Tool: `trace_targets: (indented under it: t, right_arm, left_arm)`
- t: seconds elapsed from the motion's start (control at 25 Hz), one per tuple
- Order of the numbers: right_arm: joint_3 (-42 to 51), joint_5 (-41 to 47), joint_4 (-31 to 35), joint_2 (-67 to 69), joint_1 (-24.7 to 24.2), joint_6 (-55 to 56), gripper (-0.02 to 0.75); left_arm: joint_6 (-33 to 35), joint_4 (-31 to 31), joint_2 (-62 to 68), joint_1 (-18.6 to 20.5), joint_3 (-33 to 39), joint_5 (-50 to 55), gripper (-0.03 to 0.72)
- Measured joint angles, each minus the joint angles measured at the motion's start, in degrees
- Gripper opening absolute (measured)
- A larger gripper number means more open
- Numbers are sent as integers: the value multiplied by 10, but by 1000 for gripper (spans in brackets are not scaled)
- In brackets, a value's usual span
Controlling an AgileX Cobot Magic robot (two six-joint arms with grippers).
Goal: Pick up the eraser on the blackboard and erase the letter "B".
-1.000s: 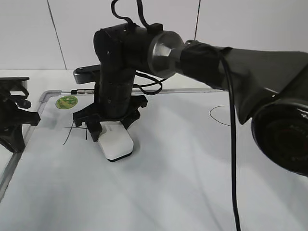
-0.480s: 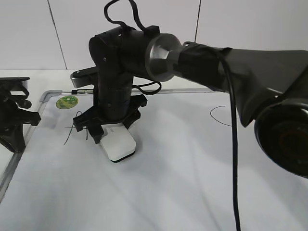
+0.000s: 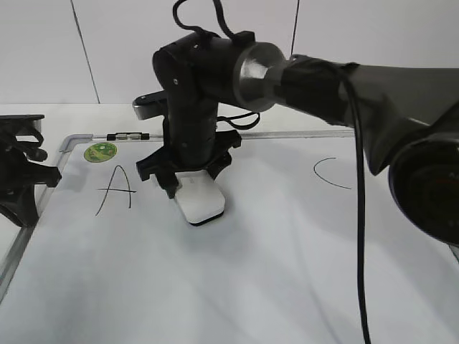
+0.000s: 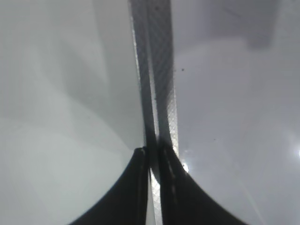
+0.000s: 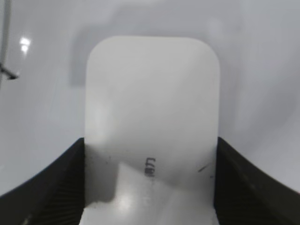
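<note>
**My right pincer holds the eraser on the board, to the right of the letter A**

My right pincer (image 3: 192, 188) points down at the large white dry-erase board with a grey metal frame (image 3: 237, 287). Its black fingers (image 5: 42, 187) clamp both long sides of the white rounded-rectangular plastic eraser (image 3: 200, 199), whose thin black underside rests on the board. The eraser sits directly between and below my fingers, jutting out toward the camera.

To its left, apart from it, stands a thin black hand-drawn letter A (image 3: 115, 188). A small round green sticker (image 3: 100, 151) lies near the board's far left corner. A curved black stroke (image 3: 331, 173) shows well off to the right.

My left pincer (image 4: 151, 187) is closed, its tips together over the grey frame edge.

Compared with a second ago, my right pincer and the eraser have shifted right, uncovering the whole A. No letter B is visible.
</note>
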Motion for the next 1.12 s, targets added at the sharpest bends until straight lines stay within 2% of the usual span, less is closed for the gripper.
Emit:
trace_targets:
  t: [0.4,0.84,1.12]
  right_arm:
    - [-17,15,-13,3,-10,1,541]
    - [-161,49,-36,28,-13,-8,540]
    - [-170,44,-17,28,-13,-19,541]
  left_arm:
    - [0,0,0,0,0,0,21]
    - [0,-1,0,0,0,3,21]
    - [1,-2,0,0,0,3,21]
